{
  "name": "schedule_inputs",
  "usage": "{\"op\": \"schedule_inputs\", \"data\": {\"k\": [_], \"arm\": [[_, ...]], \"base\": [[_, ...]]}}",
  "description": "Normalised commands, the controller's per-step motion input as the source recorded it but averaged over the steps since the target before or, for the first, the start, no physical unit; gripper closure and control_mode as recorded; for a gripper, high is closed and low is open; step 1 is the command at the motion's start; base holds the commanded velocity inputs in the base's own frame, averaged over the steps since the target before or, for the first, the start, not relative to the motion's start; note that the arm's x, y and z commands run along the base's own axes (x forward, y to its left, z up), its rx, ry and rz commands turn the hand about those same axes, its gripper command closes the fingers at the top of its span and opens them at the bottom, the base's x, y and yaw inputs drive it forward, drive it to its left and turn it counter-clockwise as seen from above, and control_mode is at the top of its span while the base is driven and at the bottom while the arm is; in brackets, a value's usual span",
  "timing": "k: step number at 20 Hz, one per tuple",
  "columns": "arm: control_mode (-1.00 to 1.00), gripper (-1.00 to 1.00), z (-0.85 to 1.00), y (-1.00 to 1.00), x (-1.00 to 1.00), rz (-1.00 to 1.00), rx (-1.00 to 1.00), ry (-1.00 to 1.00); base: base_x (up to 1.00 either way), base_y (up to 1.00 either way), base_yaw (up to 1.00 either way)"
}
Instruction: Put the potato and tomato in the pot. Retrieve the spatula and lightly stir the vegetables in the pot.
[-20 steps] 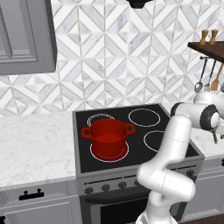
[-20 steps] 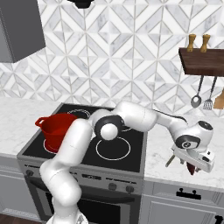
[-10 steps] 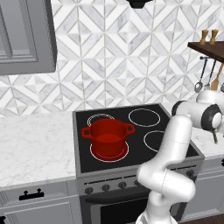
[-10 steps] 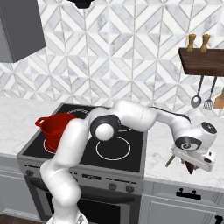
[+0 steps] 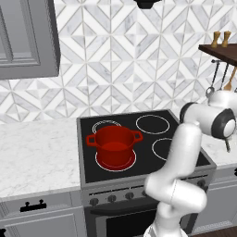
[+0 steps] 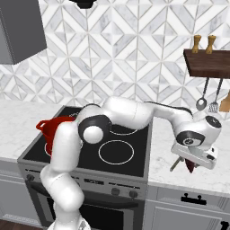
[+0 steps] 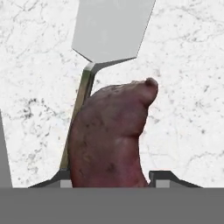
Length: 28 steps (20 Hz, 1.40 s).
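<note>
Over the marble table (image 6: 166,168) right of the stove, the tool (image 7: 111,177) pinches a reddish-brown potato (image 7: 111,135); the spatula (image 7: 109,30) lies beneath it. The red pot (image 5: 114,146) waits well apart: a loose hold on the lumpy tuber could drop it mid-swing.

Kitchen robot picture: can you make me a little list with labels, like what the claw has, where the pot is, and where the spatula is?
claw: closed around a lumpy reddish-brown vegetable, probably the potato
claw place: over the marble counter, right of the stove
pot: red, on the front left burner, apart from the claw
spatula: grey blade, lying on the counter just past the vegetable
wall rack: other utensils hanging under a wooden shelf
</note>
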Motion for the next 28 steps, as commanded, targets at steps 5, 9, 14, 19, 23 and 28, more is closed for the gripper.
{"op": "schedule_inputs", "data": {"k": [5,9,14,19,23,28], "arm": [[-1.0,1.0,0.65,1.0,-0.19,0.14,-0.04,-0.03],[-1.0,1.0,0.63,1.0,-0.12,0.18,-0.01,-0.08],[-1.0,1.0,0.6,1.0,-0.04,0.27,-0.06,0.0],[-1.0,1.0,0.45,1.0,0.0,0.4,-0.11,-0.01],[-1.0,1.0,0.18,1.0,0.0,0.38,-0.2,-0.06],[-1.0,1.0,0.09,1.0,0.0,0.38,-0.14,0.0]], "base": [[0.0,0.0,0.0],[0.0,0.0,0.0],[0.0,0.0,0.0],[0.0,0.0,0.0],[0.0,0.0,0.0],[0.0,0.0,0.0]]}}
